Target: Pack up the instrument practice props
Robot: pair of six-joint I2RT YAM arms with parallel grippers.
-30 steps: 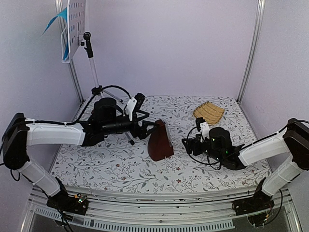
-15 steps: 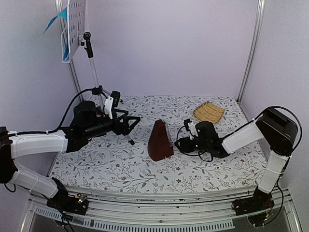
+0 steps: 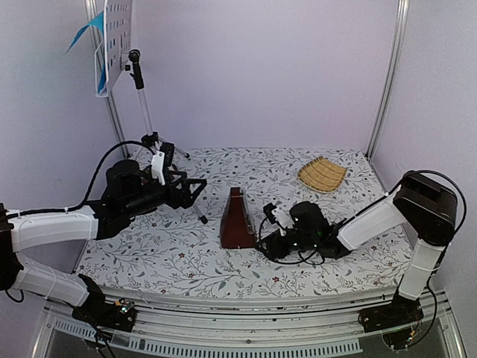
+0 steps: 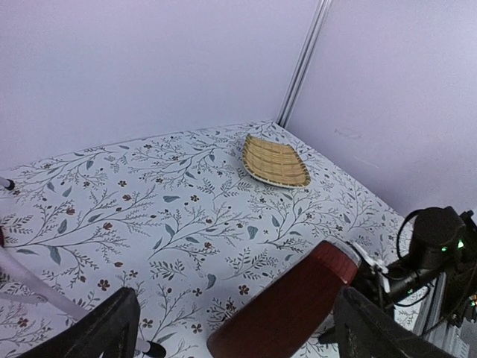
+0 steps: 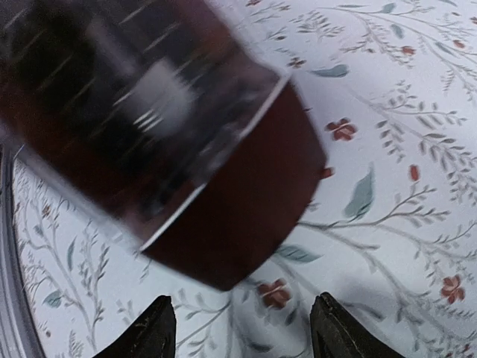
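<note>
Nothing is packed yet as the right gripper (image 3: pixel 266 240), fingers apart, sits beside the metronome (image 3: pixel 235 222) and the left gripper (image 3: pixel 195 188) hangs open.

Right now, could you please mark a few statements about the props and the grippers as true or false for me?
1. The metronome stands on the floral cloth between the two grippers. True.
2. The left gripper is shut on the music stand. False: its jaws are open and hold nothing.
3. The metronome sits in the woven tray. False: the tray lies apart from it, far right on the table.
4. The stand's desk carries blue sheets. True.
5. The right gripper hovers over the tray. False: it is low beside the metronome's base.
</note>
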